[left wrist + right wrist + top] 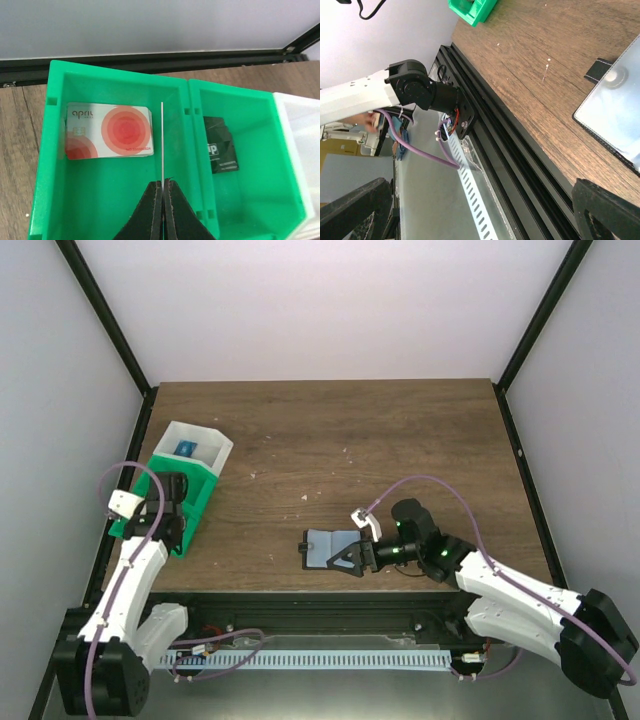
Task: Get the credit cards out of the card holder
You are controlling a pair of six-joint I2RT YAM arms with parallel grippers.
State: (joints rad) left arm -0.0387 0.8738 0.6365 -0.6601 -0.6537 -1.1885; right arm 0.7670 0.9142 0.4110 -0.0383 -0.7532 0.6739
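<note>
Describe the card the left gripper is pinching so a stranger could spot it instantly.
Find the green bin at the table's left edge. The left gripper holds a thin card edge-on over it; unlike the flat red-circled card and the black card, it stands upright.

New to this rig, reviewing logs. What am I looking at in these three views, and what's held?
Two robot arms sit at the near edge of a wooden table. The overhead view shows both; the other two come from wrist cameras. The left tool is over the green bin, shut on a thin card seen edge-on. A reddish card and a black card already lie in the bin. The right tool is open at the open card holder.
</note>
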